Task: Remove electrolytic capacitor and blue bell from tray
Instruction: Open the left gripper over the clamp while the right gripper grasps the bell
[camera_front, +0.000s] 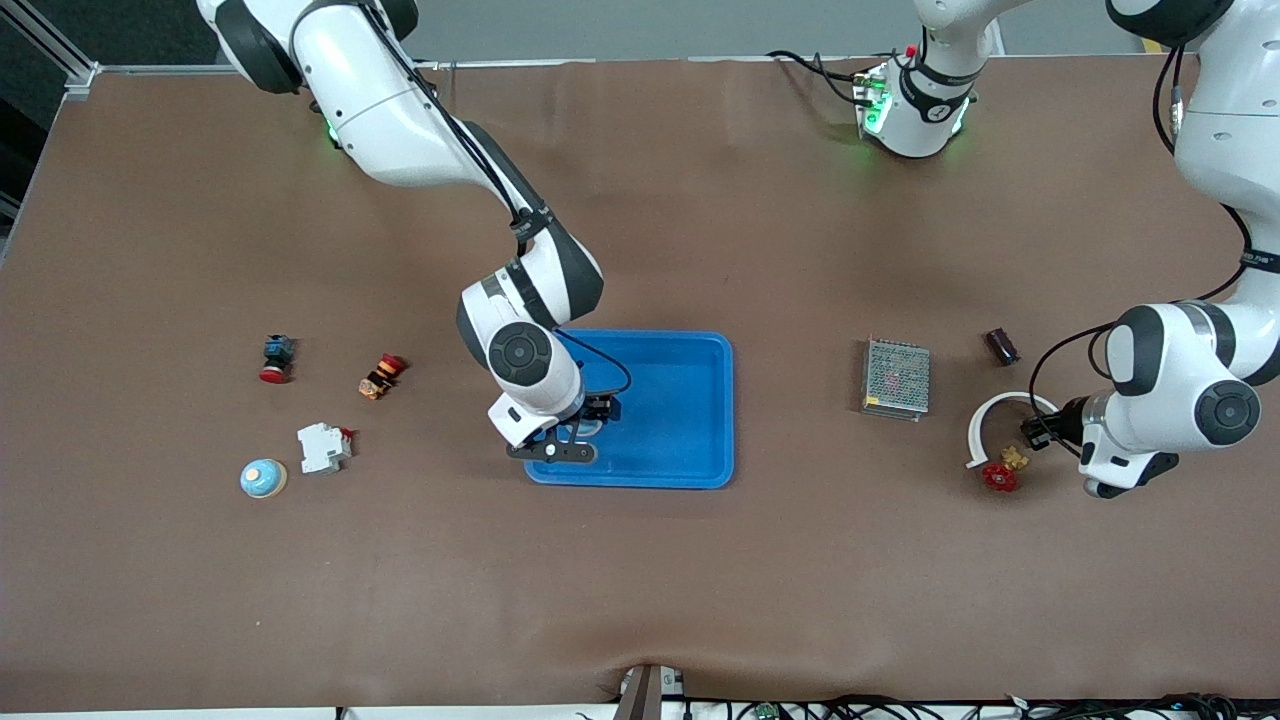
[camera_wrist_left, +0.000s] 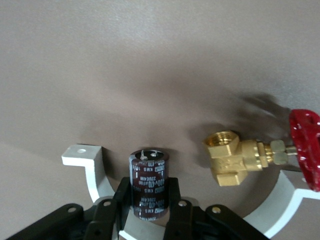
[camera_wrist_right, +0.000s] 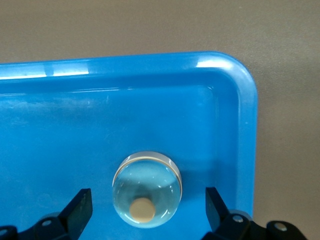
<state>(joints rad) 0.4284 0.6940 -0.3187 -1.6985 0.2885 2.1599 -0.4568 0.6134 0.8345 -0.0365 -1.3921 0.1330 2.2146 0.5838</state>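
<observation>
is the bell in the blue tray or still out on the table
In the tray. The right wrist view shows the bell resting on its floor near a corner, between the right gripper's open fingers, not gripped.

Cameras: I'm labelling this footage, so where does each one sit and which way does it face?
Front view: high across the table, facing both arms' bases; shows right arm, left arm, blue tray.
Left wrist view: on the left wrist, looking down at the capacitor in the left gripper.
Right wrist view: on the right wrist, looking down at the bell in the blue tray, inside the open right gripper.
Shared: front and right wrist views show the blue tray.
</observation>
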